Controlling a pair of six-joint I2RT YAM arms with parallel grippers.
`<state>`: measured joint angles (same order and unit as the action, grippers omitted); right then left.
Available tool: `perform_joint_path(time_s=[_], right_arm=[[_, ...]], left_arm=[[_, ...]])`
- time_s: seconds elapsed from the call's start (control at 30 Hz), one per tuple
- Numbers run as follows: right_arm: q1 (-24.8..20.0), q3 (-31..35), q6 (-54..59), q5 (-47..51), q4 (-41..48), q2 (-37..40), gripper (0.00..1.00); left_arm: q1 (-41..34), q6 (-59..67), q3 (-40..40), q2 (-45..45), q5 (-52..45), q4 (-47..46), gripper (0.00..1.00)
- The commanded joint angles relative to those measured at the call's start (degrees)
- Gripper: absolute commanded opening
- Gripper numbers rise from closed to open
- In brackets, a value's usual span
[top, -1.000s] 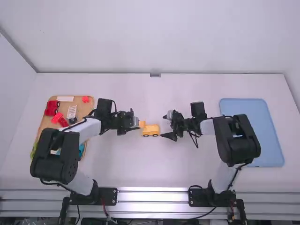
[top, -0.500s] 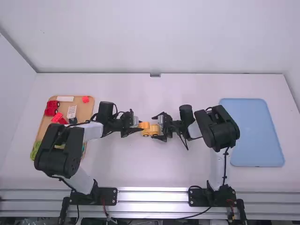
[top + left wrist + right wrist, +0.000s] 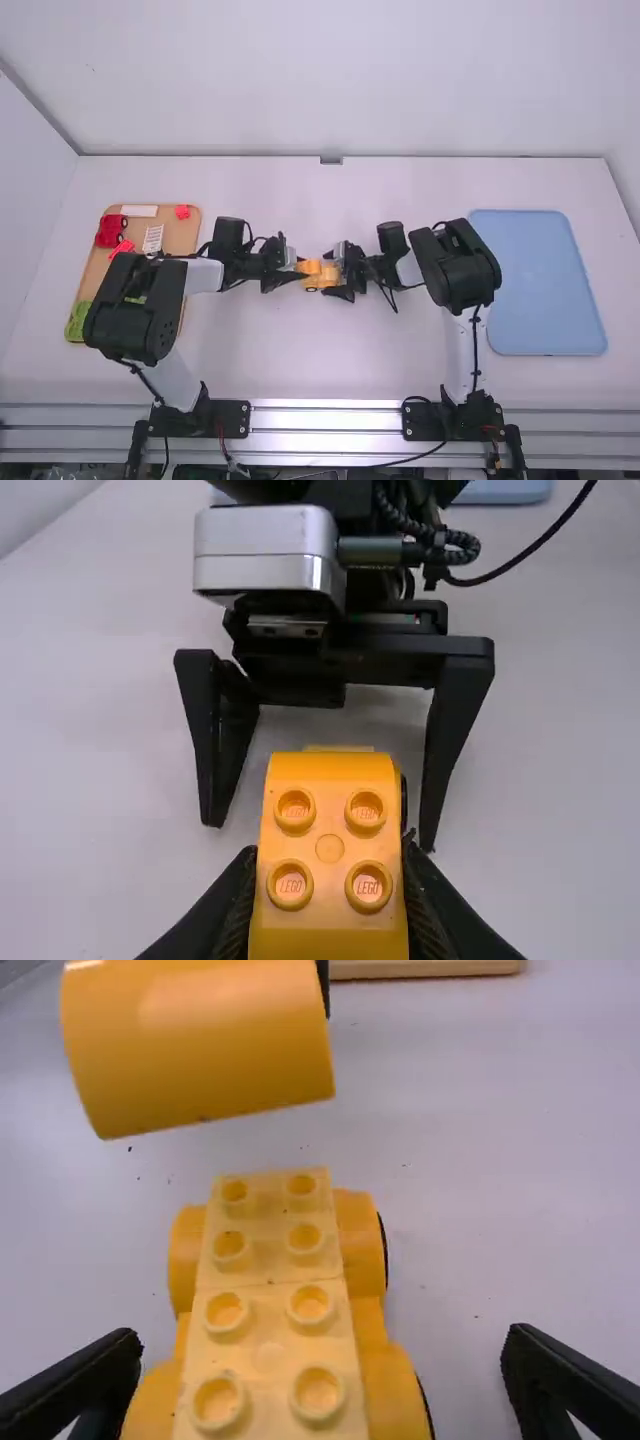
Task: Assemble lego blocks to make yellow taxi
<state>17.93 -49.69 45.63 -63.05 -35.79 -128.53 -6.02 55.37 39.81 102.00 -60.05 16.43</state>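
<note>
Robotics lab, by the look: left arm (image 3: 130,318) and right arm (image 3: 458,268) mounted at metal rails (image 3: 325,420), frame bottom; white table (image 3: 320,365) mid-frame; plain white wall (image 3: 330,90) up top.

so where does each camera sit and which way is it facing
High view: above and behind the arms, looking forward and down on the table; both arms show.
Left wrist view: on the left arm, looking past the held yellow block toward the right gripper; the left gripper shows.
Right wrist view: on the right arm, looking down over the yellow car base; the right gripper shows, open.
Both wrist views share the held block, seen from opposite sides.
</note>
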Motion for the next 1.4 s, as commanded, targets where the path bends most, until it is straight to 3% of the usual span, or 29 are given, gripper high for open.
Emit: perform_joint_path(time_s=[0.0, 0.27, 0.4, 0.47, 0.6, 1.37], right_arm=[[-0.2, -0.87, 2.89, -0.26, 1.55, -0.61, 0.92], [-0.31, -2.29, 5.49, -0.13, 6.56, -0.61, 0.87], [-0.09, -2.36, 5.53, -0.35, 6.21, -0.61, 0.74], [0.55, -2.49, 6.32, 0.13, 6.71, -0.61, 0.61], [0.37, -2.32, 6.29, 0.09, 6.67, -0.61, 0.5], [0.13, -2.03, 6.29, 0.07, 6.71, -0.61, 0.49]], left_arm=[[-0.81, -0.52, 0.9, 2.01, -2.08, 0.76, 0.12], [-2.34, -3.37, 2.16, 4.63, -1.92, 3.61, 0.1], [-2.16, -3.32, 2.45, 4.74, -1.92, 3.58, 0.1], [-2.69, -3.3, 2.45, 5.07, -1.84, 3.89, 0.1], [-2.73, -3.28, 3.3, 6.64, -1.6, 3.89, 0.1], [-4.68, -3.26, 5.66, 11.8, -1.79, 2.36, 0.06]])
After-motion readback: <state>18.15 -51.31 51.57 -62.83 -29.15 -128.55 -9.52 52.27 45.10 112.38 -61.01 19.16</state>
